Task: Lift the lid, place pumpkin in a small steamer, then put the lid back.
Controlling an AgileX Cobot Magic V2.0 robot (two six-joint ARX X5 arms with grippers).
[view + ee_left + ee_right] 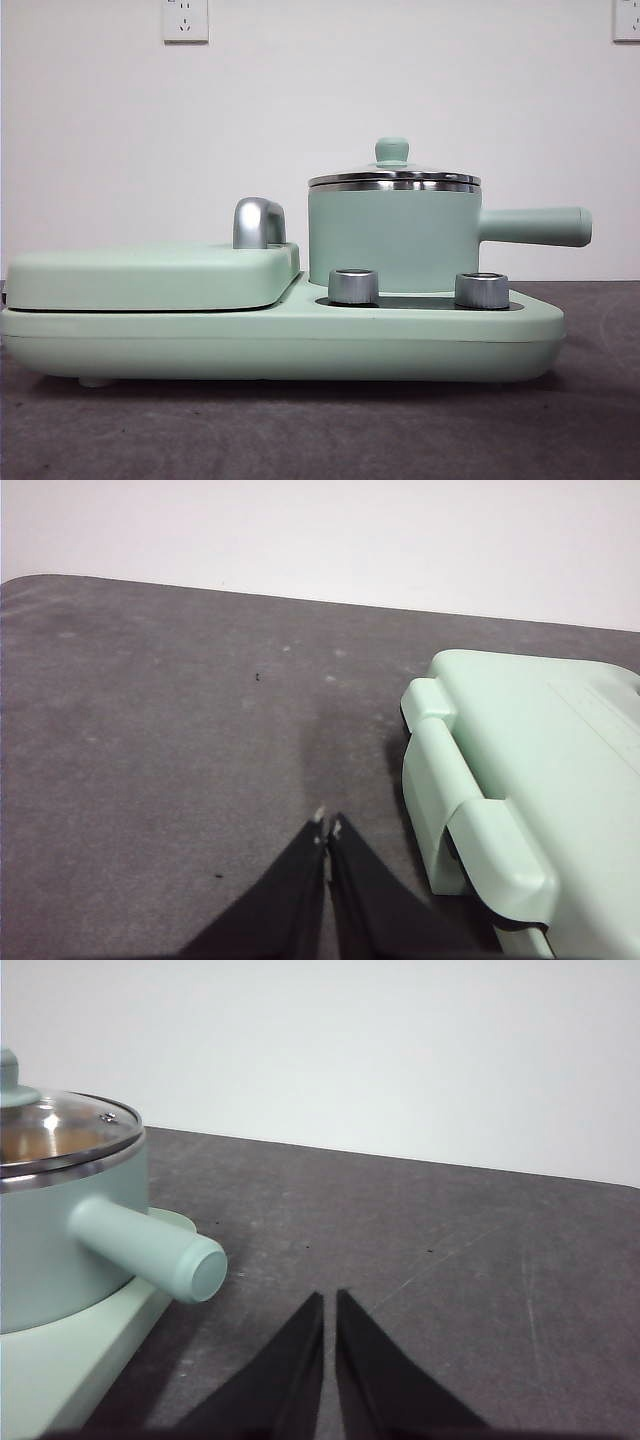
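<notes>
Front view: lid on small steamer; contents hidden; both claws out of view.

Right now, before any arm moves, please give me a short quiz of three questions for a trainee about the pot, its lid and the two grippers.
1. True or false: the lid is sitting on the pot.
2. Which gripper is nearer to the pot's handle?
A. left gripper
B. right gripper
3. Fill in the missing word: the pumpkin is ____ in the front view.

Key:
1. True. The lid rests on the pot's steel rim, knob up.
2. B. The right wrist view shows the handle beside that gripper; the left one hangs by the flat cover. Both have jaws shut, holding nothing.
3. Absent. No view clearly shows it.
</notes>
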